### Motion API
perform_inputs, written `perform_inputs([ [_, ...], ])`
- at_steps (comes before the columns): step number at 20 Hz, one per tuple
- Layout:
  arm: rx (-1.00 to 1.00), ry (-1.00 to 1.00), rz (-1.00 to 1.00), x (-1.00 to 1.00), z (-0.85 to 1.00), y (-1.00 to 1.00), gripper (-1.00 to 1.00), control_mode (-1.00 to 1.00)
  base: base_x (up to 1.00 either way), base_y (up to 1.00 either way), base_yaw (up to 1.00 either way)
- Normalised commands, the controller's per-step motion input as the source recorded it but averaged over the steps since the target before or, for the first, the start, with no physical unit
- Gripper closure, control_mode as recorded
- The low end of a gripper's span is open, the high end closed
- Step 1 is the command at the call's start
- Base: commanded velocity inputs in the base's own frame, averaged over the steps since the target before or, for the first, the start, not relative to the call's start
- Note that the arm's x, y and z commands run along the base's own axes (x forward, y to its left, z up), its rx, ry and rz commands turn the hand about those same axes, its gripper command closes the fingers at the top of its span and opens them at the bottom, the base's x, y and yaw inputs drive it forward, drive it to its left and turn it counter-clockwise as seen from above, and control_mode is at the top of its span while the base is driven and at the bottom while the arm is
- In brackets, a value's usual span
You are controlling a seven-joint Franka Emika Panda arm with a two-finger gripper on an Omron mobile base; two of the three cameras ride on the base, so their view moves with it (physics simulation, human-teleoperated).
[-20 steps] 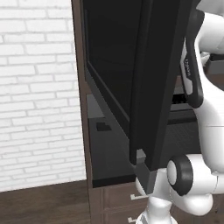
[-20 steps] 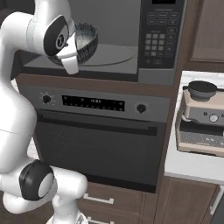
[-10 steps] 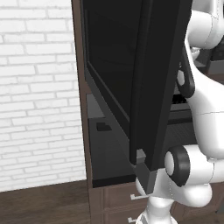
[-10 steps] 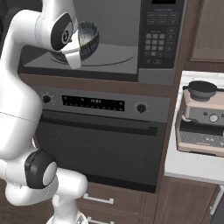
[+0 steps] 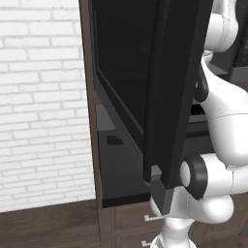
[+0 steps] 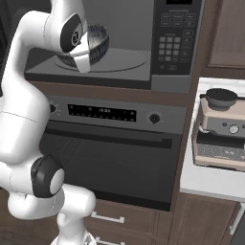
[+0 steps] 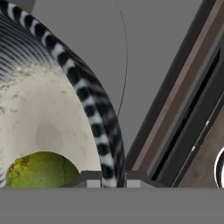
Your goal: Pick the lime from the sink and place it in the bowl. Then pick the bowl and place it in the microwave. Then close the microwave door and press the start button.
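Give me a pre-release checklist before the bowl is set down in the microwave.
1. Gripper shut on bowl rim: ok.
2. Lime inside bowl: ok.
3. Bowl inside microwave, over the turntable: ok.
4. Bowl resting on turntable: cannot tell.
5. Microwave door open, out of the arm's way: ok.

Glossy white arm (image 6: 21,110), dark round joints
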Motion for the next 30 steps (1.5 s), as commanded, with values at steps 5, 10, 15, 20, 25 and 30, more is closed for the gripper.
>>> perform_inputs([
  [5,0.0,0.0,0.0,0.11,-0.15,0.03,1.0,-1.0,0.0,0.0,0.0],
  [10,0.0,0.0,0.0,0.16,-0.09,0.06,1.0,-1.0,0.0,0.0,0.0],
  [15,0.0,0.0,0.0,0.06,-0.16,0.0,-1.0,-1.0,0.0,0.0,0.0],
  [20,0.06,-0.04,0.0,-0.02,-0.06,0.0,-1.0,-1.0,0.0,0.0,0.0],
  [25,0.08,-0.26,0.0,-0.5,0.01,0.01,-1.0,-1.0,0.0,0.0,0.0],
  [30,0.04,-0.22,0.0,-0.63,0.0,0.0,-1.0,-1.0,0.0,0.0,0.0],
])
